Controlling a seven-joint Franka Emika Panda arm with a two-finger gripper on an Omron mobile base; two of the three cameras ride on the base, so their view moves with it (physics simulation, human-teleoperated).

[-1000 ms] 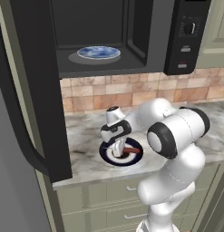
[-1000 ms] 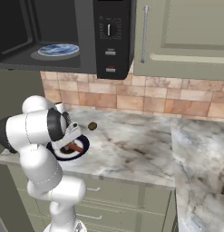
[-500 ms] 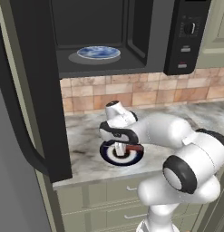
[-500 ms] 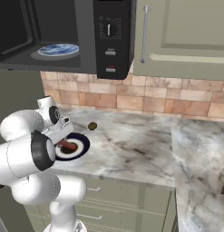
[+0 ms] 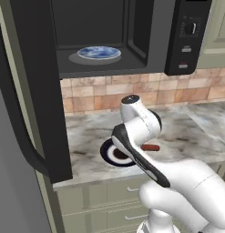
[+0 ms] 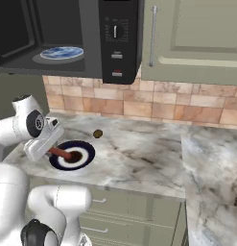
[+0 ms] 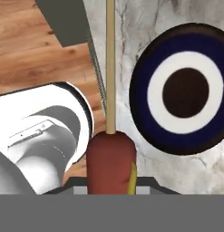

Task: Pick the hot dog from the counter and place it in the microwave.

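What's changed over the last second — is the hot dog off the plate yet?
Yes. The gripper, shut on the hot dog, has lifted it off the counter plate and swung it out level as the arm folded over. The microwave stays open, its blue plate in place, and the brown ball hasn't moved.

The microwave (image 5: 132, 41) cavity is standing open above the counter (image 6: 139, 158), its door (image 5: 27, 91) hanging wide at the left. A blue plate (image 5: 99, 53) is taking up the cavity floor. The arm's own elbow (image 5: 141, 127) is crowding the space below.
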